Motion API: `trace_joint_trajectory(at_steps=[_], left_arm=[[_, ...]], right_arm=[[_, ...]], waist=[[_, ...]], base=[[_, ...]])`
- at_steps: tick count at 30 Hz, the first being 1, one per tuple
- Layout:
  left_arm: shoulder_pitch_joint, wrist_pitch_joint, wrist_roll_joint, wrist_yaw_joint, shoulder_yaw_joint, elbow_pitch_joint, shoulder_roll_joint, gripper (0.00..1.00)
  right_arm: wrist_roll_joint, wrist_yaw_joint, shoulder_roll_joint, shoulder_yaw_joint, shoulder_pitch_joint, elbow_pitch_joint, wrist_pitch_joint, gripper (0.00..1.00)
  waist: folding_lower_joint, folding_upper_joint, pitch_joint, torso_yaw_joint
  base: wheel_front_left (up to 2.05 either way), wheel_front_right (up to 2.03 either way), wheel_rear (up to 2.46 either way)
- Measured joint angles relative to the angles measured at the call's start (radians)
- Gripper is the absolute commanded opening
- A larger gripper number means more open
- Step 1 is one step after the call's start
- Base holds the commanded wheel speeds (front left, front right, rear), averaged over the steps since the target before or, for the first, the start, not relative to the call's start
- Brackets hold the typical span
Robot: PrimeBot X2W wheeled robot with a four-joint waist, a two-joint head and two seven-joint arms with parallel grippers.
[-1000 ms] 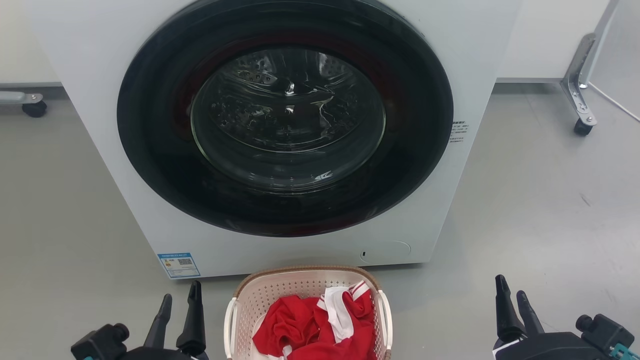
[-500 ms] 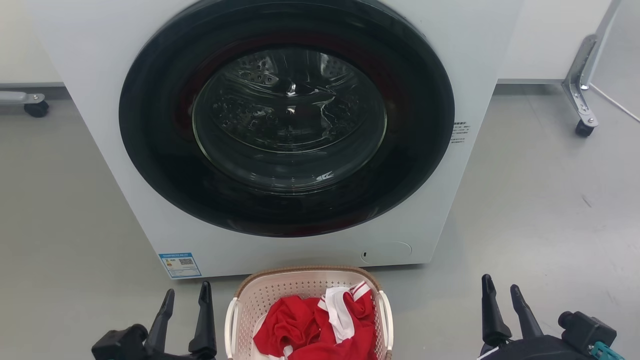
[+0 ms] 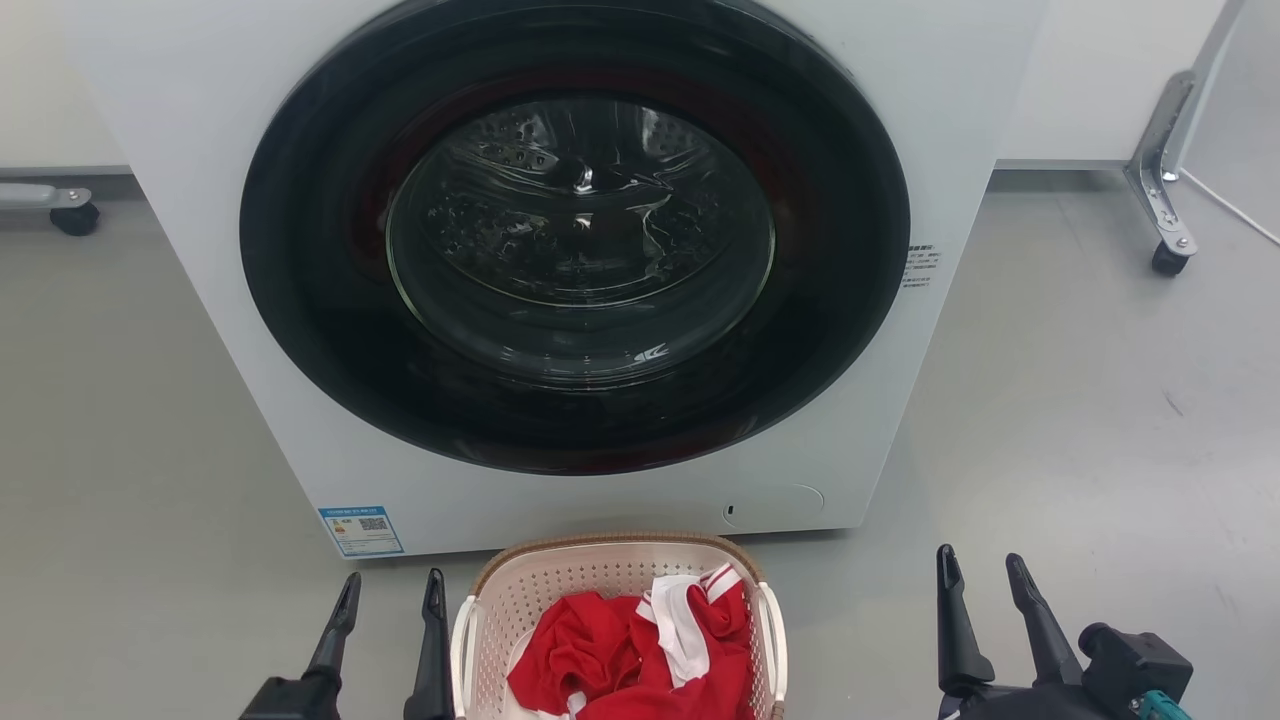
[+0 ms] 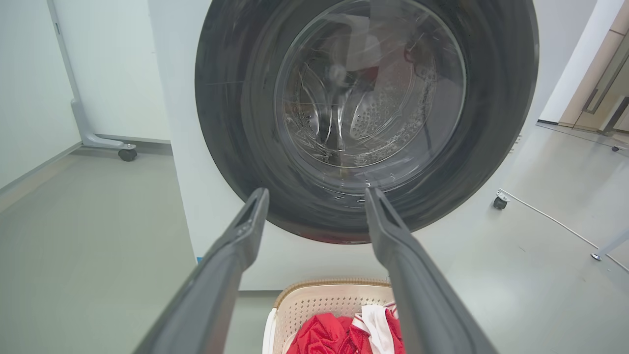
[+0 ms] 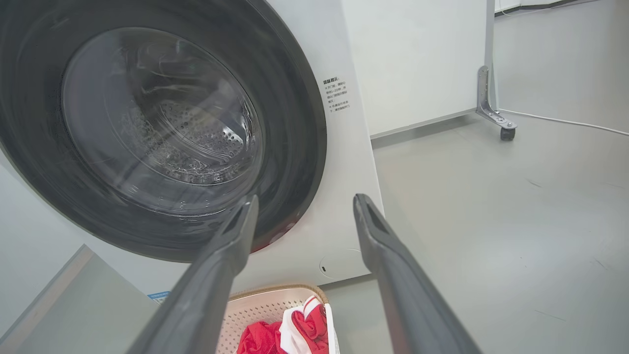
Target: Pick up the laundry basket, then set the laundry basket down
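Both pairs of jaws gape empty either side of the laundry basket (image 3: 610,542), likely light, stiff plastic, best gripped by its white loop handles (image 3: 461,640).

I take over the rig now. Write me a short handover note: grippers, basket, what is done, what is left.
Left gripper: jaws open, empty, close beside the left handle of the laundry basket.
Right gripper: jaws open, empty, well apart from its right handle.
Basket: on the floor before the washing machine, red and white clothes inside.
Done: nothing lifted yet. Left: grasp, lift, set down.
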Motion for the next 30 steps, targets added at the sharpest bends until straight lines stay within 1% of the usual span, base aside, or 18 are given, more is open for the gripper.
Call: trace_joint_trajectory(at_steps=[13, 30], left_arm=[[0.021, -0.045, 0.18, 0.03, -0.029, -0.021, 0.002, 1.0], [0.034, -0.045, 0.176, 0.034, -0.014, -0.017, -0.001, 1.0]], right_arm=[[-0.168, -0.023, 0.0, 0.034, 0.014, -0.02, -0.044, 1.0], [-0.173, -0.024, 0.001, 0.026, 0.02, -0.018, -0.044, 1.0]], waist=[[0.0, 0.0, -0.001, 0.0], [0.0, 0.0, -0.006, 0.002]], base=[[0.0, 0.0, 0.0], [0.0, 0.0, 0.0]])
